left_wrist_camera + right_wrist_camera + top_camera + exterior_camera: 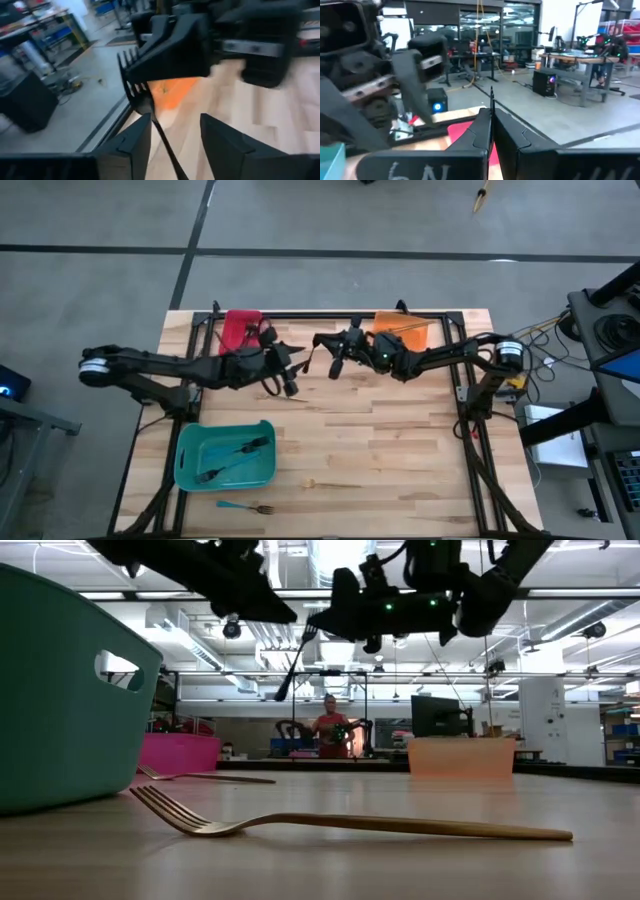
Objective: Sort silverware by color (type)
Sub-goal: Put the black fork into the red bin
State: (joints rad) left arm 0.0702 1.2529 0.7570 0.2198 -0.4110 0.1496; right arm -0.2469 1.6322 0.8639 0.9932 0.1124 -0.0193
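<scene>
A dark silver-grey fork [293, 666] hangs in the air over the table's far middle, slanting down from my right gripper [323, 341], which is shut on its head end. My left gripper [172, 142] is open. Its fingers stand on either side of the fork's handle [162, 137], and no touch shows. A gold fork [350, 824] lies flat on the near part of the table. A blue-handled fork [246, 507] lies near the front edge. Two or more blue-handled forks lie in the teal bin [190, 465]. My right gripper pinches the dark fork at its head [141, 91], just behind the tines, between its two fingers [172, 50]. The tines stick out past the fingers. The fork is lifted clear of the table, and its handle slants down toward my left gripper.
A red bin [240, 328] and an orange bin [402, 332] stand at the far edge, the orange one holding gold pieces. Another fork [205, 777] lies on the table near the red bin. A person [330, 730] stands in the room beyond the table.
</scene>
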